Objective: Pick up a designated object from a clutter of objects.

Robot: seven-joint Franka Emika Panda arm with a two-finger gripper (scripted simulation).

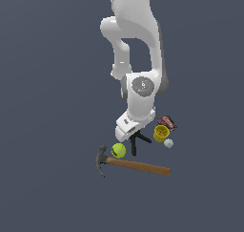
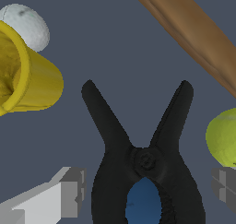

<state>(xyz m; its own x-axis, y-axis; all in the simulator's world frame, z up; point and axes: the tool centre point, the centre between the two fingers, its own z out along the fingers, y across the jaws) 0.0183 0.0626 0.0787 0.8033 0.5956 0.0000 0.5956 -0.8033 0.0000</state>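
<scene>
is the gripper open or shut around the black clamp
Open. In the wrist view the gripper has one finger on each side of the black spring clamp, with gaps between each finger and the clamp.

In the exterior view the end effector hides the black clamp's jaws, so their state seems unclear.

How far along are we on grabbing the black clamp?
Done: the gripper is lined up above the black spring clamp, still short of grasp height. In hand: nothing yet; the jaws stand open and the clamp lies on the floor between the yellow cup and the tennis ball. Left: lower the rest of the way, close and lift.
</scene>
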